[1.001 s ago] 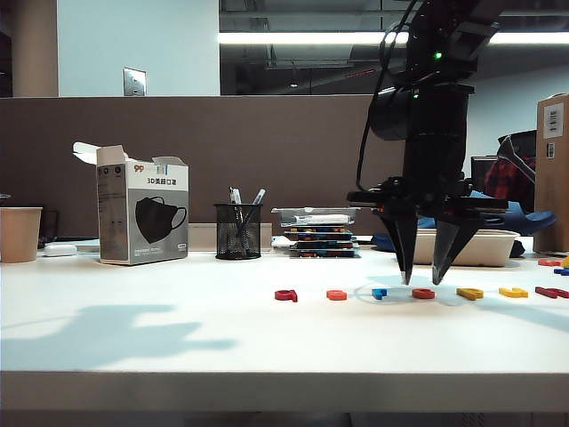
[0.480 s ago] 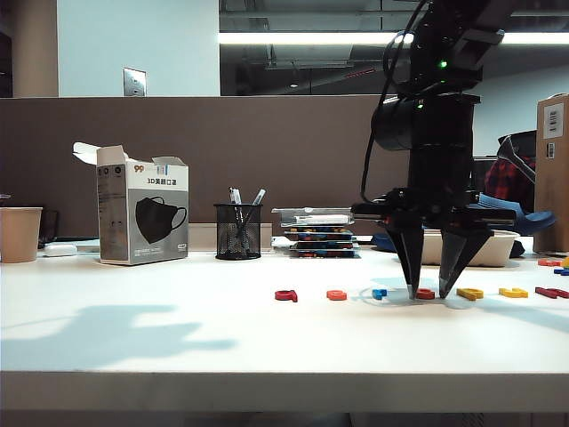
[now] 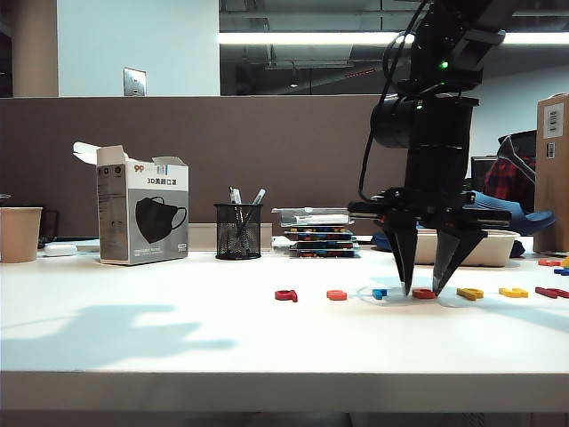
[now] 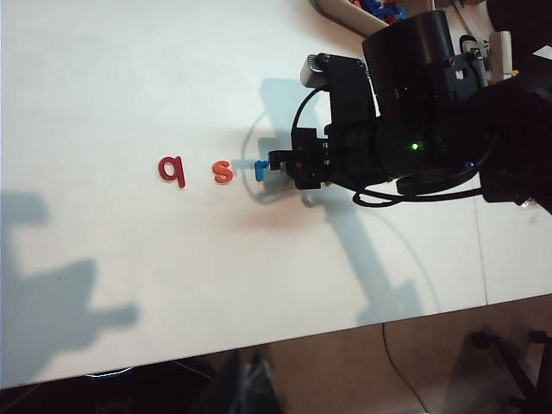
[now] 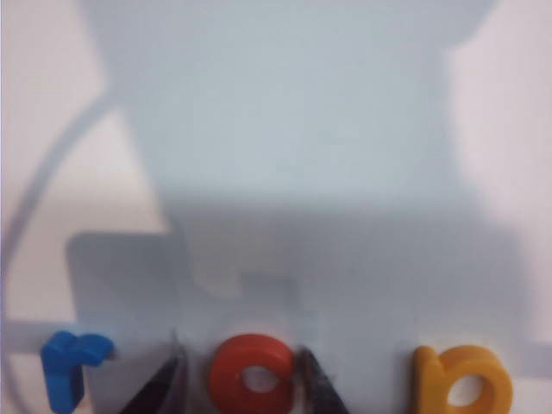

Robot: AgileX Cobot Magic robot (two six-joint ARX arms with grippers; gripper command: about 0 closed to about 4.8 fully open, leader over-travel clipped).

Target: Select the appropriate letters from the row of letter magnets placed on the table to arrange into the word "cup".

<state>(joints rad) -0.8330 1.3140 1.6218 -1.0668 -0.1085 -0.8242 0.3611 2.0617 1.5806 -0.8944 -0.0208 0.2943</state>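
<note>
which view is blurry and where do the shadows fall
Right wrist view: soft close-up, right gripper open astride the orange-red ring-shaped letter, arm shadow over the table. Exterior view: sharp, shadow at left. Left wrist view: sharp; left gripper blurred at the bottom edge.

A long fluorescent ceiling strip (image 3: 356,38) lights the scene brightly from above and behind. Soft grey arm shadows fall across the wide white tabletop (image 3: 178,356). The right wrist view is blurred and out of focus, its close letters soft-edged under shadow.
</note>
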